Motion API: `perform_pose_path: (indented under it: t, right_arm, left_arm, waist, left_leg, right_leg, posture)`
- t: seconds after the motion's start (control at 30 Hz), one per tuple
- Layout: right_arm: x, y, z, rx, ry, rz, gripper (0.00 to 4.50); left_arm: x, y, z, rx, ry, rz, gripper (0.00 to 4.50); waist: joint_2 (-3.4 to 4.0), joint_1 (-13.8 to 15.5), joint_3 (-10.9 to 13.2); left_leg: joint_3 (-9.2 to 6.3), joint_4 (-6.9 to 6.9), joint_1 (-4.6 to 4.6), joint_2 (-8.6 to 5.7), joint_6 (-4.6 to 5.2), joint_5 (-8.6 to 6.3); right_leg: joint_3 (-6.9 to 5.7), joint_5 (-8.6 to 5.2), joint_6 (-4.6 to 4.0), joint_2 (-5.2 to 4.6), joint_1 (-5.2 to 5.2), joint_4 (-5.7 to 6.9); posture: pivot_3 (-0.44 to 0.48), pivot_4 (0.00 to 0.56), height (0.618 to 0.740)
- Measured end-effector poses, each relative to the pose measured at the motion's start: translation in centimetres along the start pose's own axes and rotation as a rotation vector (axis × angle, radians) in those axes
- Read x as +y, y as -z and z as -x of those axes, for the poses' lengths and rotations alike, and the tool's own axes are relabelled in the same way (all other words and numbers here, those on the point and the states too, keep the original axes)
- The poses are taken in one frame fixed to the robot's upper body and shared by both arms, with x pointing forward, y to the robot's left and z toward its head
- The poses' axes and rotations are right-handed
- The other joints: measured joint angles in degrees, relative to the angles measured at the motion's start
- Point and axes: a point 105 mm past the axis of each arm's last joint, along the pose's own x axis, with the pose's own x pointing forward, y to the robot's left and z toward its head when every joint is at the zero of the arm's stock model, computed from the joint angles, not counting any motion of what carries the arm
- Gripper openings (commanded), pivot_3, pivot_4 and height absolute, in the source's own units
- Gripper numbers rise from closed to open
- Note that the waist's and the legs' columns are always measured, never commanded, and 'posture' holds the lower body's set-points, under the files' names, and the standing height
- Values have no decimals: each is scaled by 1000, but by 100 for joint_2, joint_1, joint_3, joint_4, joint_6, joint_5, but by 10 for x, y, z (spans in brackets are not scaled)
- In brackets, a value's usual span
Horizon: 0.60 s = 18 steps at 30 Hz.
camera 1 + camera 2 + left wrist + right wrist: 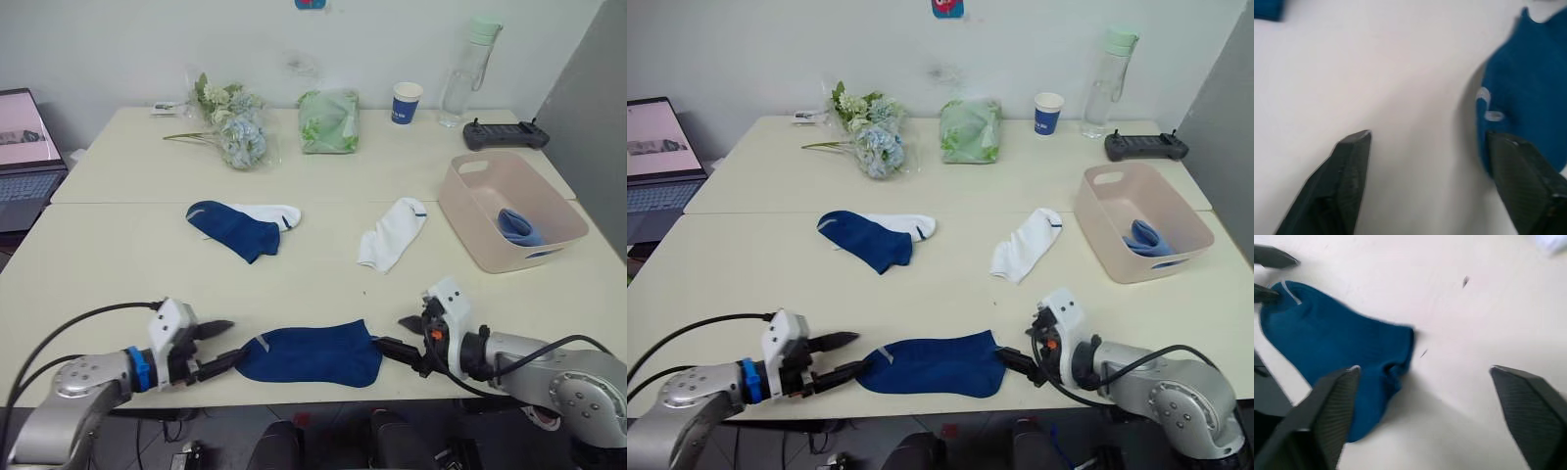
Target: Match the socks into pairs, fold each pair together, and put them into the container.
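A navy sock (312, 355) lay flat at the near edge of the table (118, 264), stretched between the two grippers. The left gripper (221, 344) sat at the sock's left end, its two black fingers spread apart, the nearer finger touching or just over the toe edge where a small pale mark showed; the farther finger rested on bare table beside it. The right gripper (397, 333) sat at the sock's right end, fingers likewise wide apart, one tip at the sock's edge, the other over bare table; whether either tip pressed the fabric could not be told. Farther back, left of centre, a second navy sock (231, 228) lay across a white sock (269, 212), the two touching. Another white sock (393, 233) with a small dark toe mark lay right of centre, near the container (468, 221). The pink container stood at the right side of the table, holding light blue socks (517, 227). Along the far edge: a bunch of flowers (231, 122), a green bag (329, 120), a blue paper cup (407, 102) with white print too small to read, a clear bottle (468, 69), and a dark controller (504, 134). A laptop (26, 160) stood open at the far left, its screen text not legible.
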Motion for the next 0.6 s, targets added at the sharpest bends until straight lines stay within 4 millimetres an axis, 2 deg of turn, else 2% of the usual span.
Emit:
perform_pose_path:
  t: [0.1,0.2,0.3,0.37,0.47,0.6]
  right_arm:
    - [0,-29,4,-91,14,144,4500]
    - [2,-46,0,-138,21,300,4500]
    - [15,-76,-5,-257,-20,482,4500]
    - [22,-87,-7,-299,-62,535,4500]
    - [27,-96,-7,-326,-107,577,4500]
    - [25,-94,-15,-302,-133,588,4500]
  left_arm:
    - [6,-15,6,-44,-39,-17,4469]
    - [15,-31,10,-94,-80,-21,4469]
    - [20,-46,14,-141,-98,-37,4469]
    - [22,-47,16,-139,-113,-38,4469]
    - [24,-45,21,-135,-134,-34,4469]
    - [25,-42,22,-127,-155,-27,4469]
  waist:
    - [-1,3,0]
    - [-3,4,1]
    - [-2,-3,2]
    - [-3,-14,2]
    - [-3,3,2]
    - [-3,14,3]
  left_leg:
    - [0,1,0,-1,0,0]
    - [0,1,1,-1,0,0]
    - [1,0,1,-1,-1,0]
    - [3,0,0,0,-1,0]
    - [0,0,-3,1,-1,0]
    - [1,0,-5,-4,-1,0]
  right_leg:
    - [0,0,0,-1,1,-2]
    - [-1,0,0,-1,1,-1]
    - [0,0,0,-1,0,-1]
    - [3,0,0,-1,-2,-3]
    - [1,0,-1,-2,-2,-12]
    - [1,1,-2,-12,-2,-11]
  posture:
    - [0,150,740]
    - [0,150,740]
    - [0,150,740]
    - [0,150,740]
    - [0,150,740]
    - [0,150,740]
